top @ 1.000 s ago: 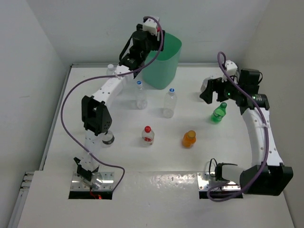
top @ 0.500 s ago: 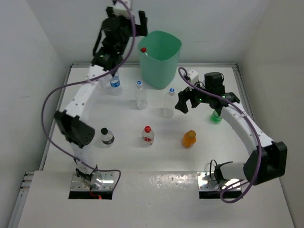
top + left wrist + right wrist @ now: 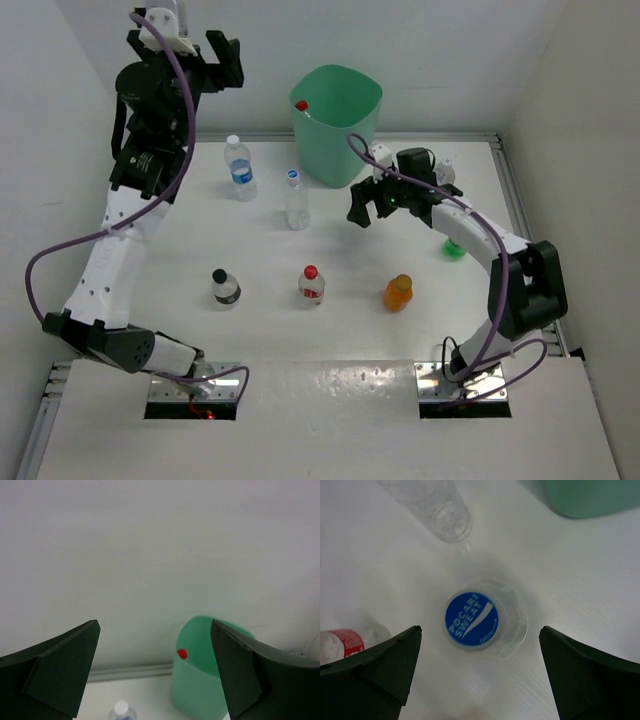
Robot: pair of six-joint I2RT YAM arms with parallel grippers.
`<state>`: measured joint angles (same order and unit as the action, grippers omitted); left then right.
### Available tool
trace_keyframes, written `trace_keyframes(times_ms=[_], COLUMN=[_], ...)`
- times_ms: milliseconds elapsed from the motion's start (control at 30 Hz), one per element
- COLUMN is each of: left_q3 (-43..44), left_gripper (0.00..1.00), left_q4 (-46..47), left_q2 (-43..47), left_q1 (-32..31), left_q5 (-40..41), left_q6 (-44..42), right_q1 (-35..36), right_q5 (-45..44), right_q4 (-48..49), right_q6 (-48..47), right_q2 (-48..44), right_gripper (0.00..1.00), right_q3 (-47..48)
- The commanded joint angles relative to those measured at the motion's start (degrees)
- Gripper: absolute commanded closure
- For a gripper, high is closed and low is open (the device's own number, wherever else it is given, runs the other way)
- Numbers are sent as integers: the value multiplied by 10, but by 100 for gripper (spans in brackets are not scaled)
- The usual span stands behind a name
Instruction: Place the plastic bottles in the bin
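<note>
Clear, blue-capped bottle (image 3: 479,620)

Smooth mint-green plastic bin (image 3: 350,140) at upper centre; matt white tabletop (image 3: 260,250); clear plastic bottle (image 3: 515,625) (its printed blue cap (image 3: 471,618) faintly glossy) mid-frame, right wrist view.

The top camera looks down from above and behind onto the whole table (image 3: 350,340). The left wrist camera, high up, faces the back wall (image 3: 150,540); the right looks straight down, close over a blue-capped bottle (image 3: 471,618). All three show the bin (image 3: 340,130).
</note>
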<state>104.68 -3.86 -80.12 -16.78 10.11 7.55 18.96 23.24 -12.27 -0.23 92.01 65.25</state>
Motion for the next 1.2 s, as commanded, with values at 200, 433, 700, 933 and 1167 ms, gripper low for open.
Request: trace_keyframes(times_ms=[200,433,700,933,1167], left_q3=[-111,-196,-318,-438,-476], left_gripper=[0,0,1,1,0], left_q4=[-28,-60,-60,-17,46], left_q2=[36,74,93,116,103], left_q1=[62,144,228,217,210], left_q5=[7,-31,-209,-215,-177], left_q6=[-2,63,76,63,90], right_q1=[20,19,1,-8,-25], right_q5=[-38,-40,-48,-126,-166], right_q4=[71,15,46,148,222], right_q6=[32,43,84,130,129], right_q2=[60,0,-89,-44,105], right_gripper=[41,80,92,98,99], right_q3=[51,99,181,279,408])
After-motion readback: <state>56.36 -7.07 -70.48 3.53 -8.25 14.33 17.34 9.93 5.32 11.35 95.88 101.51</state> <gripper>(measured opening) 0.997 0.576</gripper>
